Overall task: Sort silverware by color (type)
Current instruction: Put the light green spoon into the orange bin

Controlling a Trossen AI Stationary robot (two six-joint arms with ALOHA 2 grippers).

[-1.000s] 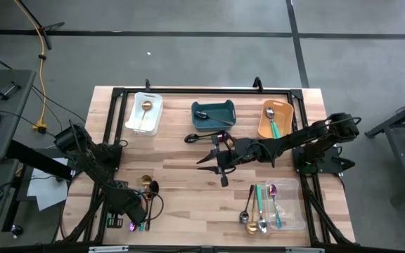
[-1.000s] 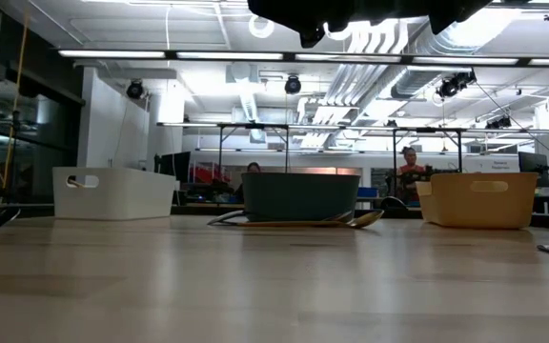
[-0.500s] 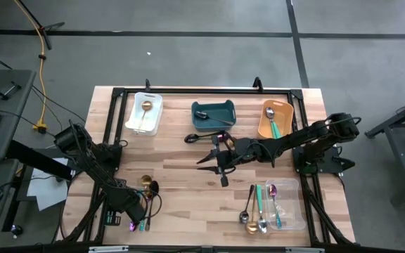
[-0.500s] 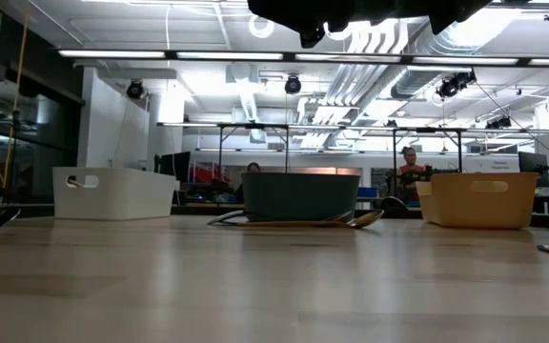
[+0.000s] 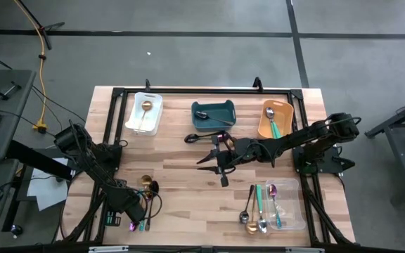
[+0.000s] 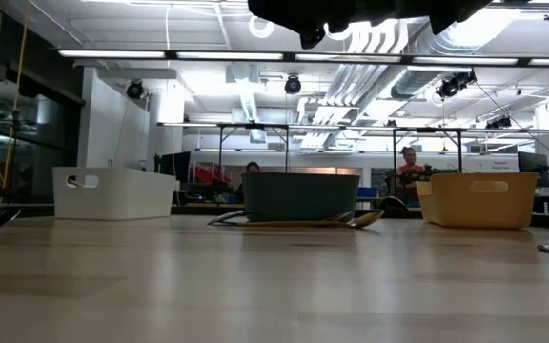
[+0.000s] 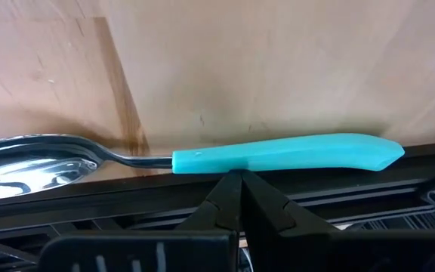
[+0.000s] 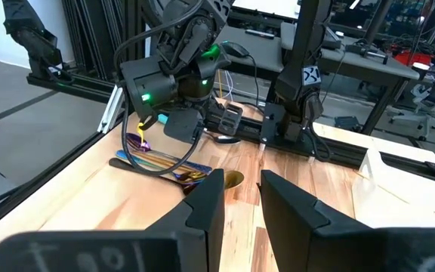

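Note:
Near the table's near left corner my left gripper (image 5: 138,219) is shut, pointing down at a teal-handled spoon (image 7: 278,153). That spoon lies flat on the wood beside the black frame rail, and the shut tips (image 7: 236,181) stand at the middle of its handle. Gold, black and purple spoons (image 5: 148,186) lie close by on the table. My right gripper (image 5: 204,159) hovers open over the table's middle, fingers pointing left, empty (image 8: 240,185). Two more spoons (image 6: 298,221) lie in front of the teal bin. My left gripper's shut fingertips come from above and end at the near edge of the teal handle (image 7: 236,168), about mid-length. I cannot tell whether they touch it. The spoon lies flat on the table.
Along the far edge stand a white bin (image 5: 155,105) with a gold spoon, a teal bin (image 5: 213,105) with a black one, and an orange bin (image 5: 264,121) with a teal-handled piece. A clear bin (image 5: 294,204) at near right holds one spoon. Bare wood lies between the arms.

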